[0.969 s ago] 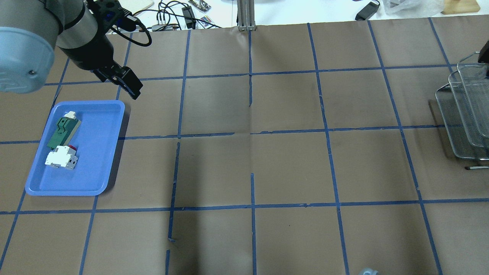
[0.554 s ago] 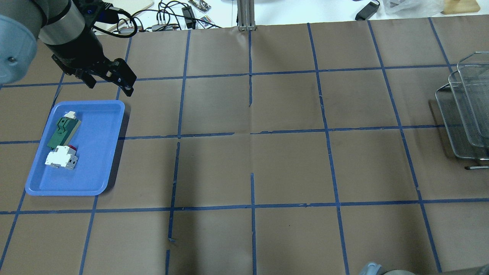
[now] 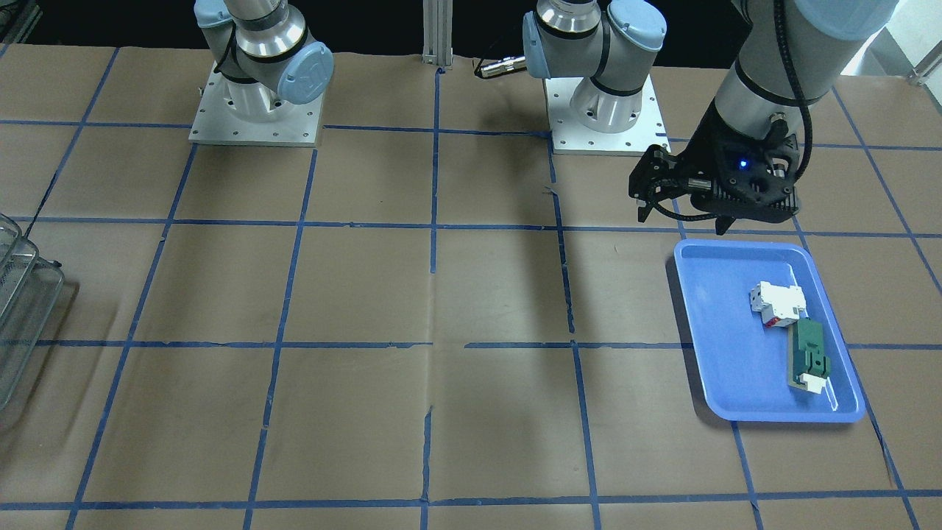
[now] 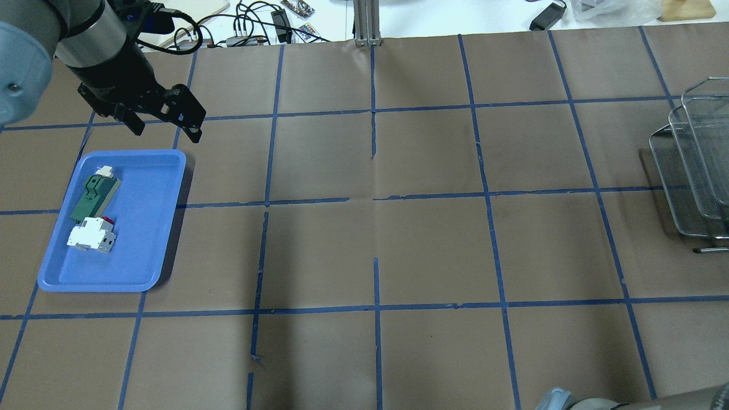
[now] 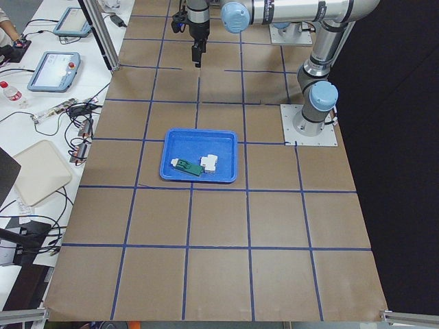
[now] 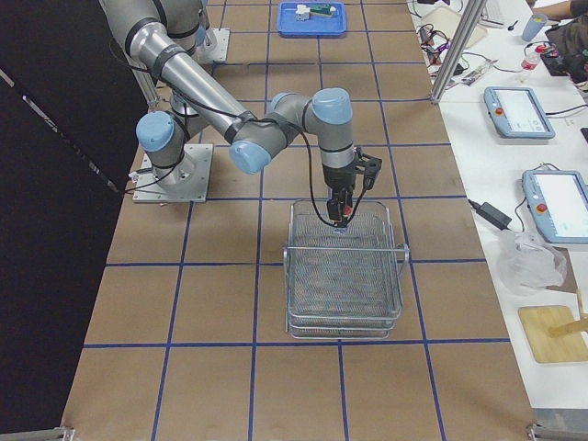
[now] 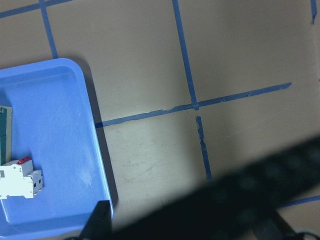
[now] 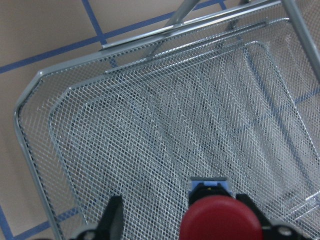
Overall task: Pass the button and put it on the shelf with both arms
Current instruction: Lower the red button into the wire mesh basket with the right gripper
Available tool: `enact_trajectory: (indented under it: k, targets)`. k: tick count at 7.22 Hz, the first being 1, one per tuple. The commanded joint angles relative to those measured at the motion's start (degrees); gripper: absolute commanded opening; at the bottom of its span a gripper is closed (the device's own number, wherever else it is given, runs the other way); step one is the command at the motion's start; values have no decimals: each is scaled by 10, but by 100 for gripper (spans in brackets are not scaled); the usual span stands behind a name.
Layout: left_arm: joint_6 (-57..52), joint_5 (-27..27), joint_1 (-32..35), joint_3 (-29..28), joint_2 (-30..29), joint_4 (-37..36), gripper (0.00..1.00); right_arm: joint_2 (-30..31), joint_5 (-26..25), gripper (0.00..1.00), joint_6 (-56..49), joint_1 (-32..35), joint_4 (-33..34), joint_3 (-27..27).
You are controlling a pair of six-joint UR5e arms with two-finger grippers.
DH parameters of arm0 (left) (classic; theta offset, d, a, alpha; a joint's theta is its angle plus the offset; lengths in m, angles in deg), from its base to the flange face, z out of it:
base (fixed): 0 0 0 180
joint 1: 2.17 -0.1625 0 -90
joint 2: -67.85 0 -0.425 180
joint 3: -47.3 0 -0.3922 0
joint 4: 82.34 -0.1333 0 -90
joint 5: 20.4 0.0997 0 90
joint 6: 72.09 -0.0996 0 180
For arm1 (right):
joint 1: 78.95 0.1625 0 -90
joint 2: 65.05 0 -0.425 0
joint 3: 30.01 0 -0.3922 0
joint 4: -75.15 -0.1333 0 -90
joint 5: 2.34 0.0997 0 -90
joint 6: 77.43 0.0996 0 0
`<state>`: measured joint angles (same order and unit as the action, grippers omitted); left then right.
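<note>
The button (image 8: 220,222), red cap toward the camera and blue rear below, stands between the fingers of my right gripper (image 8: 180,199) inside the top basket of the wire shelf (image 8: 150,125). The fingers (image 8: 114,215) stand wide apart. The left one is clear of the cap, so the gripper is open. I cannot tell if the button rests on the mesh. The exterior right view shows this gripper (image 6: 337,219) low over the shelf (image 6: 344,276). My left gripper (image 4: 166,132) is open and empty, high up near the blue tray (image 4: 148,239).
The tray (image 3: 728,353) holds a white block (image 4: 91,233) and a green part (image 4: 94,193). The shelf (image 4: 689,171) stands at the table's right end. Cables and devices lie beyond the far table edge (image 4: 273,23).
My left gripper turned and shifted slightly left, then held still. A black part over the shelf left the overhead view. My right arm's elbow came further in at the bottom edge.
</note>
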<state>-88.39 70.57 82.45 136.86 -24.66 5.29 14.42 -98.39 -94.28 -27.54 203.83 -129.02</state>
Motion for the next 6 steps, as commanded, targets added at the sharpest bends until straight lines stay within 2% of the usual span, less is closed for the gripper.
enact_trajectory:
  k: [1,4,6]
  targets:
    - [-2,0,-1,-1,0,0,100,5,-2,100,-7,-1,-18,1]
    - [-2,1,-1,0,0,0,100,10,-2,100,-14,-1,-39,6]
    - [-2,1,0,-1,2,0,100,72,13,100,-2,8,-130,1]
